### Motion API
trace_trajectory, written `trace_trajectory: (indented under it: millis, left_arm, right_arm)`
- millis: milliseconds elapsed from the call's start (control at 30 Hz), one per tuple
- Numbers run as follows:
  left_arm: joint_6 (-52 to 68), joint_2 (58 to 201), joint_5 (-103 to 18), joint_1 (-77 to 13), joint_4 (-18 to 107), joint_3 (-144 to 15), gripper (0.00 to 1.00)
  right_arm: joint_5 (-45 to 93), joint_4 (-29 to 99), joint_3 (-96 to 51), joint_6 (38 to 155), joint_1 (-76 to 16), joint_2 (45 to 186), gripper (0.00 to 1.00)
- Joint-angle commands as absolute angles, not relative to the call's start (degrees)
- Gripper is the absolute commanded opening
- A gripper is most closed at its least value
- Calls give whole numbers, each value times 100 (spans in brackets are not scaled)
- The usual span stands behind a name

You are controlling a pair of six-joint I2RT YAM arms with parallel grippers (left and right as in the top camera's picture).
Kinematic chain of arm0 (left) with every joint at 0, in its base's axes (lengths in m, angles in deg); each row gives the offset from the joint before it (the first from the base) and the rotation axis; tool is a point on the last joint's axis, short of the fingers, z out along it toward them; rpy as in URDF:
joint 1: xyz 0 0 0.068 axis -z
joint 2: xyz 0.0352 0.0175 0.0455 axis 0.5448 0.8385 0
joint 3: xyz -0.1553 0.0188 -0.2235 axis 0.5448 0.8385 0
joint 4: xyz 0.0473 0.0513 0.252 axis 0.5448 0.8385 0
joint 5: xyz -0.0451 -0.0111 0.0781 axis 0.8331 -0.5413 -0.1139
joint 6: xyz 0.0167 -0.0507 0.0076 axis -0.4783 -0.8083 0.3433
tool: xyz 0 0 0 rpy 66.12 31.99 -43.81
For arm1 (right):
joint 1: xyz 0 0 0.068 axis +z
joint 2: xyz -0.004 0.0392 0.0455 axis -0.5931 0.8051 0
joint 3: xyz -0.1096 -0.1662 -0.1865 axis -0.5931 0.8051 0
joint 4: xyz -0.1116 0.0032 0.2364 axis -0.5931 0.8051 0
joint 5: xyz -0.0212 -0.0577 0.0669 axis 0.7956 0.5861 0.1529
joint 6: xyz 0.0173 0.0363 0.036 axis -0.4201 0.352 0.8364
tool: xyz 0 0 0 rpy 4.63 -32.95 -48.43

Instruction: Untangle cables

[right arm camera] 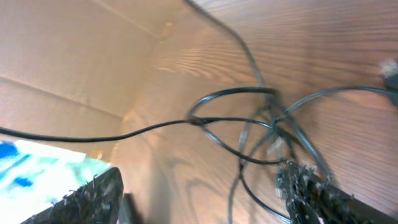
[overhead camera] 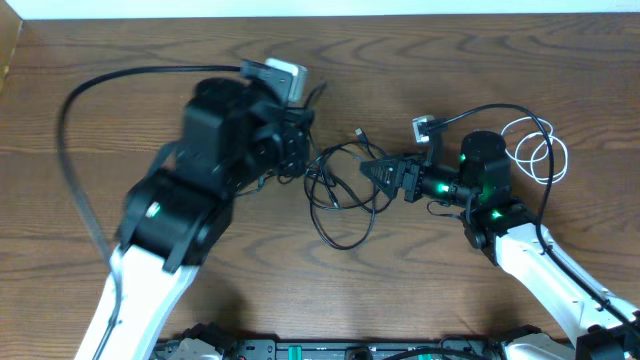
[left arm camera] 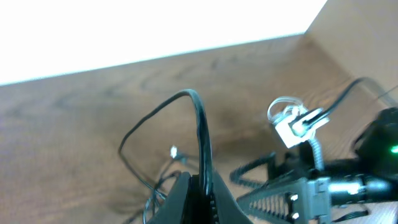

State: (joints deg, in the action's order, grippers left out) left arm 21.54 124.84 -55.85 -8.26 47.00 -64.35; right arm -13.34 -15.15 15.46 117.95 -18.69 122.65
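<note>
Wood table (overhead camera: 450, 60), two arms, two grippers, two cables: one black, one white.

Left arm (overhead camera: 200, 170): the bigger one in the overhead view, in from the lower-left edge, elbow bent, wrist aimed right at table centre. Left gripper (left arm camera: 198, 186): clenched on black cable (left arm camera: 203, 127), fingers close together, cord rising out from between them in a tall arch, then dropping to the wood.

Right arm (overhead camera: 520, 240): in from the lower-right corner, forearm running up-left, wrist turned to point left, well above the table. Right gripper (right arm camera: 199, 180): released, fingers (right arm camera: 93, 196) wide apart, nothing clamped. Several black strands crossing just ahead of the gap, a few right beside one finger in the wrist view. Contact there: cannot tell.

Bulk of black cable: loose tangle of overlapping loops on the wood between the two grippers, one bigger loop spreading toward the near edge. Knotted or just overlaid: cannot tell.

White cable (overhead camera: 548, 150): small coil flat on the table, just right of the right wrist, well apart from the black tangle, touched by neither gripper.

One small plug end (overhead camera: 358, 132) seen, black, at the far side of the tangle.
</note>
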Motion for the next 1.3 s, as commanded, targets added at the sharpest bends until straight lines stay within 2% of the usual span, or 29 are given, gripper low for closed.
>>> trace_trajectory:
  millis: [0,200,467,600,667,733,800,867,1033,1267]
  left_arm:
    - [2309,12123,-5478,-852,4565,-6487,8]
    - [2307,11601,-5425,-852,4145,-6487,7]
    - [2305,10958,-4322,-852,3065,-6487,7]
    - [2309,10738,-4344,-852,2943,-6487,8]
    - [2309,10659,-4346,-852,2945,-6487,8]
    - [2336,10615,-4376,-852,2947,-6487,8]
    - [2336,10604,-4564,-852,2971,-6487,8]
    - [2333,10604,-5063,-852,3041,-6487,8]
    - [2329,10604,-5694,-852,3164,-6487,8]
    - [2329,10604,-6577,-852,3389,-6487,8]
  right_arm:
    - [-1583,-1557,1548,12158,-1716,12243,79]
    - [-877,-1476,1548,12158,-1261,12309,79]
    - [441,-1474,1548,12619,-566,12341,79]
    - [961,-1255,1548,12628,-291,12394,60]
    - [1306,-875,1548,12628,-201,12396,47]
    - [1706,-374,1548,12626,-175,12396,27]
    - [2238,218,1548,12626,-179,12405,12]
    - [3145,966,1548,12624,-179,12409,1]
    - [4867,2063,1548,12624,-247,12409,1]
    - [5518,2504,1548,12622,-765,12409,1]
